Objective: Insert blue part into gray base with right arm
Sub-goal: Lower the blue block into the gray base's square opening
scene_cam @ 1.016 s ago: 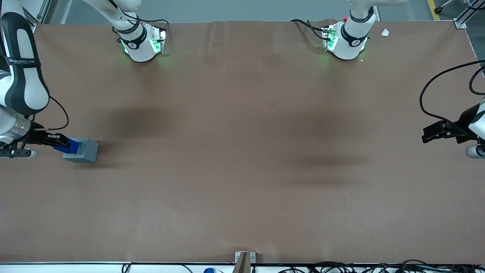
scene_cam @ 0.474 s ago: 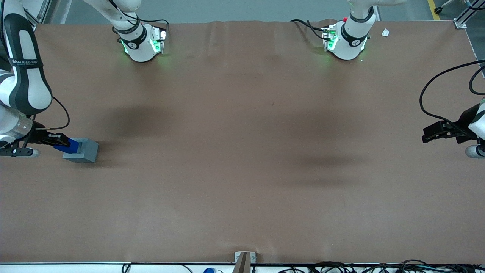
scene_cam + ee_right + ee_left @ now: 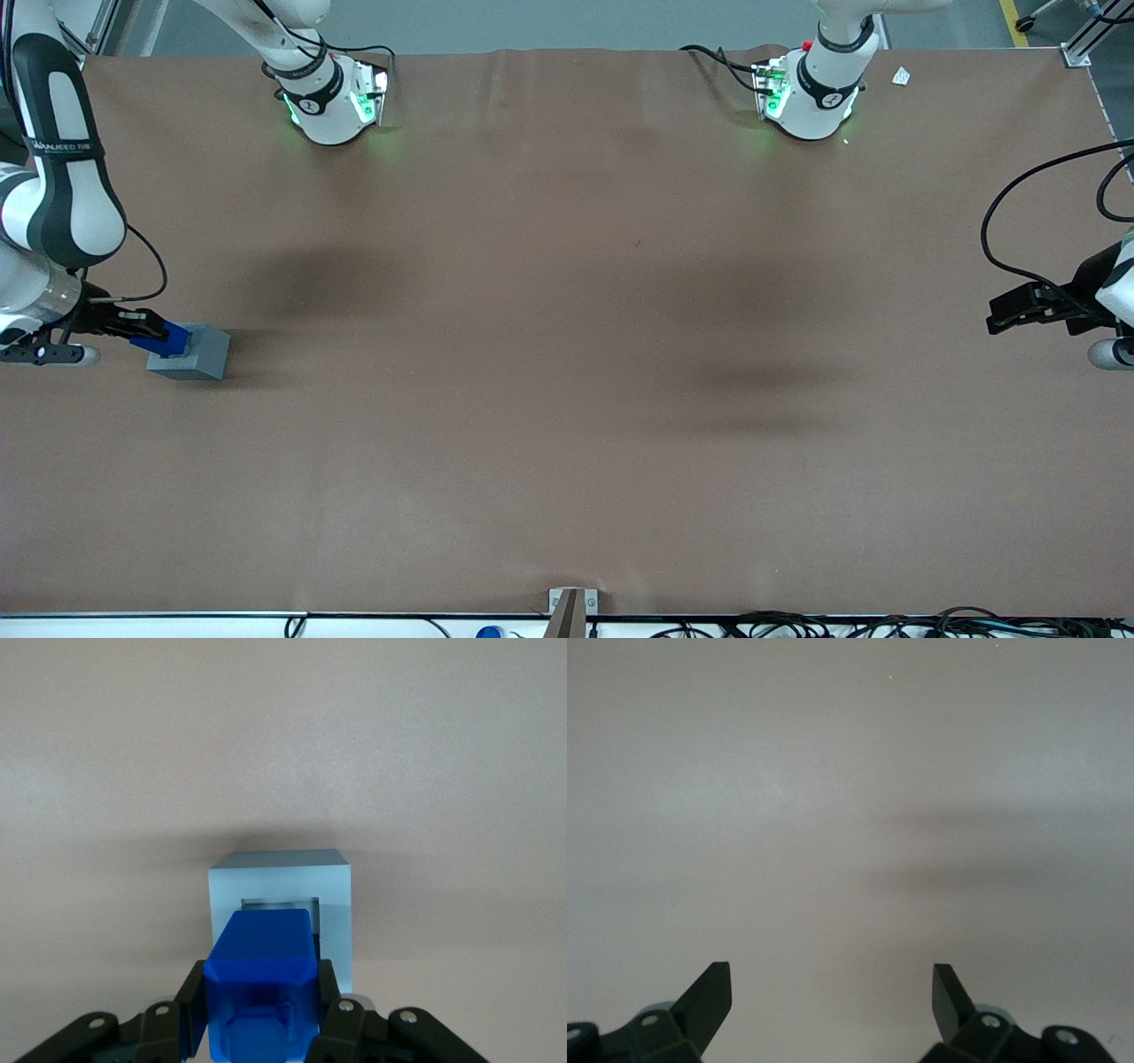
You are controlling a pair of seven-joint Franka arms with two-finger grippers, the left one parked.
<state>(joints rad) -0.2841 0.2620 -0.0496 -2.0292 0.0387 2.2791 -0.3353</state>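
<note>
Right arm (image 3: 55, 168) bent down at working end of table; gripper (image 3: 146, 335) well above tabletop, fingers (image 3: 190, 1010) apparently clamped on blue part (image 3: 261, 979).

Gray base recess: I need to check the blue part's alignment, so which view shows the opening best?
The right wrist view: it looks into the gray base recess, with the blue part held by the gripper just over it. The front view shows the base small, its recess mostly covered. The left wrist view shows none of it.

Robotics lab: brown-covered table (image 3: 567, 354), bolted arm bases (image 3: 332, 102), loose cables (image 3: 797, 625).
</note>
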